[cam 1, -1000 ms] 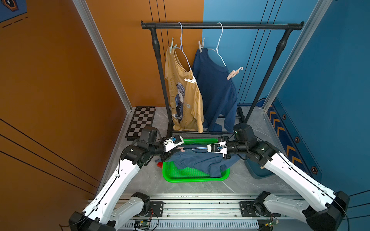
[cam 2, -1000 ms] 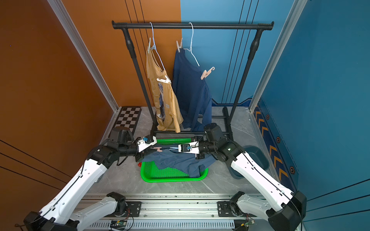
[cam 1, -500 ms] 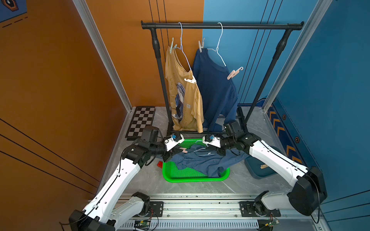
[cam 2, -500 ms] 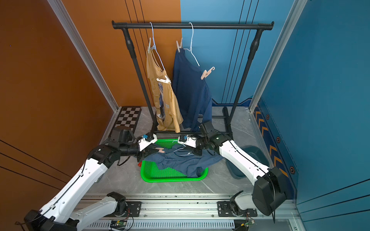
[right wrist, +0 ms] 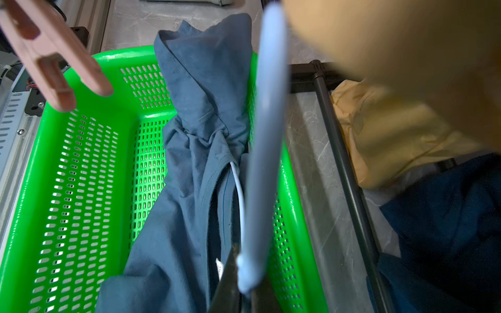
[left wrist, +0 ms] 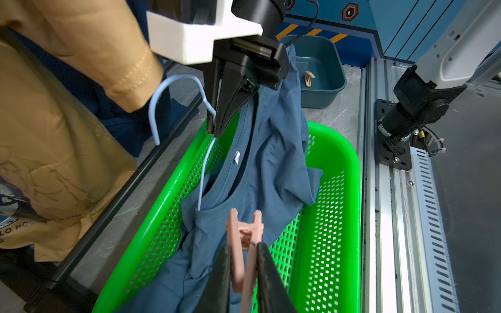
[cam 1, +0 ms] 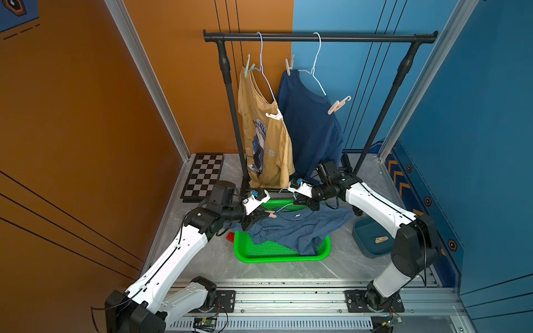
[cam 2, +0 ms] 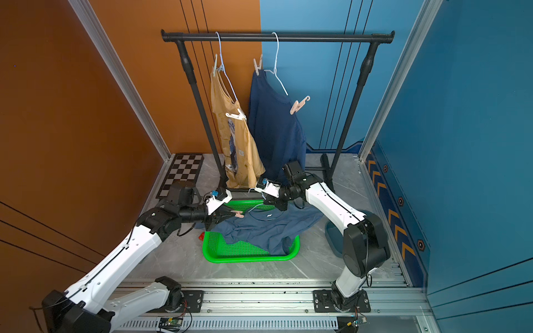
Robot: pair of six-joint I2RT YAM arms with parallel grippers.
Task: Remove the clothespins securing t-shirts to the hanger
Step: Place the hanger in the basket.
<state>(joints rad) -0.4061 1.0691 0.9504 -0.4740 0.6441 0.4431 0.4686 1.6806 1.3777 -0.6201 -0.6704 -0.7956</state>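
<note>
Fabric of the slate-blue t-shirt (cam 1: pixel 300 230) lies crumpled across the green perforated plastic basket (cam 1: pixel 259 253), where the left gripper (left wrist: pixel 244 248), at its ten o'clock corner, pinches a pink plastic clothespin (left wrist: pixel 244 230) free of the cloth. The right gripper (left wrist: pixel 214 130), at the twelve o'clock rim, is clamped on the pale blue wire hanger (right wrist: pixel 268 135) threaded through that collar. Further toward twelve o'clock, the mustard-yellow printed t-shirt (cam 1: pixel 268 135) and dark navy t-shirt (cam 1: pixel 311 129) hang clipped from the black metal rail (cam 1: pixel 317 37).

Rack (cam 1: pixel 317 37) set at the back, left shirt (cam 1: pixel 265 144) and right shirt (cam 1: pixel 311 129) hung on it side by side. Basket (cam 1: pixel 277 257) placed before it, third shirt (cam 1: pixel 300 227) draped in it, over its right rim. Tub (cam 1: pixel 364 233) set right of basket, pin (cam 1: pixel 381 239) inside. Checkerboard (cam 1: pixel 204 176) laid left of rack.
</note>
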